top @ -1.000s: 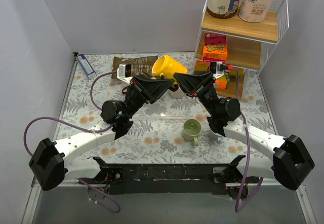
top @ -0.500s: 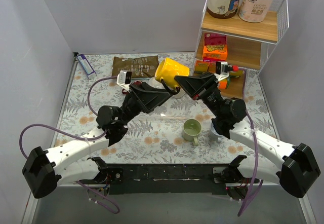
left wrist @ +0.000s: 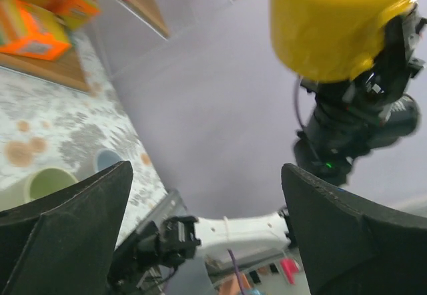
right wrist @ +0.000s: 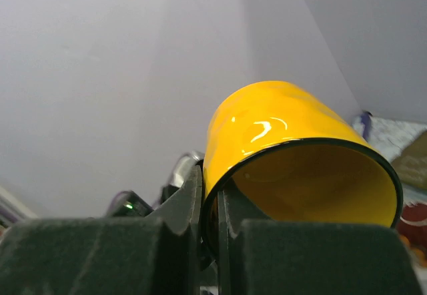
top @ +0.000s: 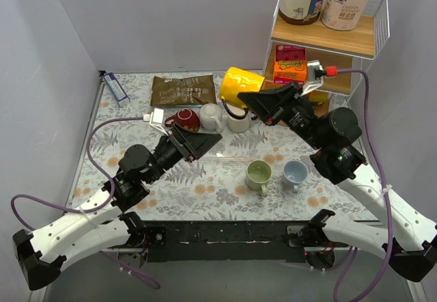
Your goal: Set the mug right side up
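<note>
The yellow mug (top: 240, 85) hangs in the air over the back of the table, tipped on its side. My right gripper (top: 242, 100) is shut on its black-edged rim. In the right wrist view one finger presses inside the mug (right wrist: 287, 141) and the other outside, at the gripper (right wrist: 210, 181). My left gripper (top: 216, 136) is open and holds nothing, high over the table and left of the mug. Seen from the left wrist, the mug (left wrist: 333, 25) is at the upper right, just above the spread gripper (left wrist: 207, 175).
A green mug (top: 259, 174) and a blue mug (top: 295, 173) stand upright at the front centre. A maroon mug (top: 184, 119) and two white cups (top: 210, 115) sit under the held mug. A brown packet (top: 182, 89) lies behind. The wire shelf rack (top: 328, 42) stands back right.
My left gripper opened, let go of the yellow mug and drew back to the near left. The right arm lifted the mug up and toward the back right.
</note>
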Available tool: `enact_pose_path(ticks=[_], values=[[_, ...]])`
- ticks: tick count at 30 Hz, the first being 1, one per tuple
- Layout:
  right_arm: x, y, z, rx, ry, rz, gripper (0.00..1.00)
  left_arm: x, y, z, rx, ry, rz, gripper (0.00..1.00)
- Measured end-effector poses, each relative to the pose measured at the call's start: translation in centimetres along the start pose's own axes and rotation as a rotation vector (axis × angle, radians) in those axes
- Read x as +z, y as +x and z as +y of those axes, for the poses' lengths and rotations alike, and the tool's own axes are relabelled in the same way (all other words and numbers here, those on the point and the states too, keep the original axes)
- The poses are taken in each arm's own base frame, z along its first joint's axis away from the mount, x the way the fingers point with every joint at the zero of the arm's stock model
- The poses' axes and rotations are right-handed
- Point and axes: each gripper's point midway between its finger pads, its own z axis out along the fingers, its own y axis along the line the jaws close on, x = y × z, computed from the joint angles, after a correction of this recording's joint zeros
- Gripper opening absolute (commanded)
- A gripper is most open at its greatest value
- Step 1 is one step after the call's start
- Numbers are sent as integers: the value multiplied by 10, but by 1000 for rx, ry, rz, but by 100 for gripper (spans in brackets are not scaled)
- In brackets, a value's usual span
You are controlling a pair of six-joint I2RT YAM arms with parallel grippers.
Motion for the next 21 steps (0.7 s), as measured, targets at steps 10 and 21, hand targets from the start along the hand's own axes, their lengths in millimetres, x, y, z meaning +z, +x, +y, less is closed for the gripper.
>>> enact_pose_path(ticks=[10,21], values=[[-34,143,-110,-149,581,641,1,-16,-86,17,194,-478,-251,95],[-128,259,-144,-388,770,1227,1,-37,-117,62,365,-898,-315,96]])
